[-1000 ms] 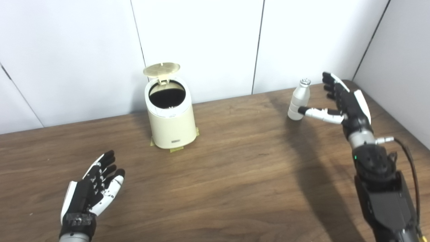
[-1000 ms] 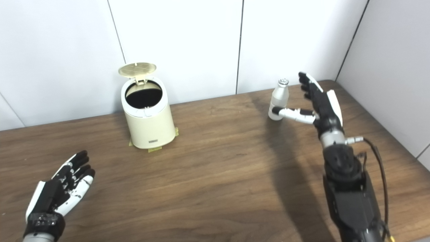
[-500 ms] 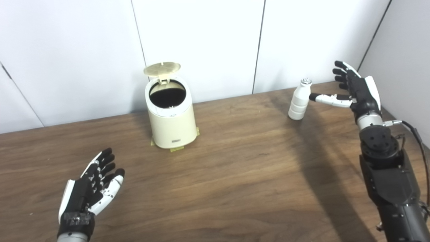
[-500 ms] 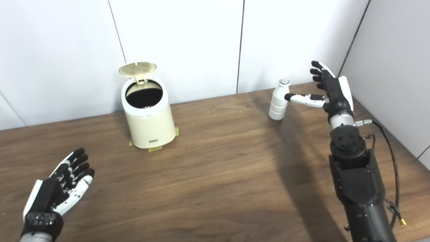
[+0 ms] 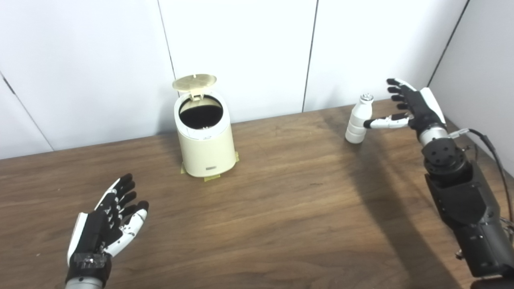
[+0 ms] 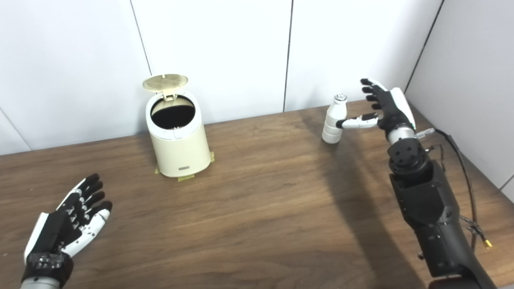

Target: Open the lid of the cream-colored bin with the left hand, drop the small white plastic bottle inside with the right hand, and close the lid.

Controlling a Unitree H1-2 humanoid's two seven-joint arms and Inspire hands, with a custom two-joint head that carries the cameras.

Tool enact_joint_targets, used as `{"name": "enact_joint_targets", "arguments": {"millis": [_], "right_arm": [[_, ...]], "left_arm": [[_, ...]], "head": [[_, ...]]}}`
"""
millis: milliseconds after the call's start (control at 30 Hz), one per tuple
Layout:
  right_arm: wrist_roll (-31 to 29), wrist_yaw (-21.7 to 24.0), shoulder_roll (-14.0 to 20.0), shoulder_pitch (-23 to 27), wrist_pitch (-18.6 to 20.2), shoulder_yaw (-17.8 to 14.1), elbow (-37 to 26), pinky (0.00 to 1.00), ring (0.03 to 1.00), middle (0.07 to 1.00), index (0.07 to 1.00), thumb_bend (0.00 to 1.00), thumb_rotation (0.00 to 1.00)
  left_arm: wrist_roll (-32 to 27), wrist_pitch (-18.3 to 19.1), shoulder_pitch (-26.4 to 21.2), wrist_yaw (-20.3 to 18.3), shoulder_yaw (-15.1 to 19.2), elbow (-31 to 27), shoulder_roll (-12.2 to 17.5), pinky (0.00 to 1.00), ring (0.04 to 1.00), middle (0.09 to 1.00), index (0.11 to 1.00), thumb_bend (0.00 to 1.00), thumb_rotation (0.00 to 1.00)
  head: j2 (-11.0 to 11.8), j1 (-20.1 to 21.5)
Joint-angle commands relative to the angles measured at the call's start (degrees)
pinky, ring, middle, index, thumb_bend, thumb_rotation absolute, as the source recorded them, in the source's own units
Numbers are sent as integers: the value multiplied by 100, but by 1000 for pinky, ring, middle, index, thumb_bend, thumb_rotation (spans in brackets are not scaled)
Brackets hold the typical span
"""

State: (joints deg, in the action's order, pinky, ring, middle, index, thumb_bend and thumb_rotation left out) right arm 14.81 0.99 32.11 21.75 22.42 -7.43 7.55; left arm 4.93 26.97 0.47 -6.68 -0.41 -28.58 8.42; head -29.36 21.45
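There is one bin (image 5: 205,142) with one lid (image 5: 194,81). There is one small white bottle (image 5: 358,119). There is one wooden table (image 5: 281,208). There are two robot hands, the left hand (image 5: 105,224) and the right hand (image 5: 413,108).

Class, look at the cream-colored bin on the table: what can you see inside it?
The lid stands open, so the cream-colored bin shows its mouth. Inside, only a dark interior is visible; its bottom is lost in shadow. The small white bottle stands outside, on the table.
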Motion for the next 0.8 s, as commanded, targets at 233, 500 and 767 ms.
{"name": "enact_joint_targets", "arguments": {"millis": [233,500,767], "right_arm": [[233,69,189,438,29,267,-79,776,831,854,874,843,122],[118,74,66,462,-54,268,8,792,846,871,883,823,113],[153,-12,54,515,-556,301,394,779,838,862,862,833,127]], "left_arm": [[60,-21,-101,-37,26,-285,13,860,898,915,946,302,171],[68,-13,-41,-69,70,-369,-24,867,902,915,944,322,240],[128,-15,-67,-88,5,-355,-50,886,905,912,946,315,209]], "head": [[-41,-39],[-40,-33],[-45,-40]]}}
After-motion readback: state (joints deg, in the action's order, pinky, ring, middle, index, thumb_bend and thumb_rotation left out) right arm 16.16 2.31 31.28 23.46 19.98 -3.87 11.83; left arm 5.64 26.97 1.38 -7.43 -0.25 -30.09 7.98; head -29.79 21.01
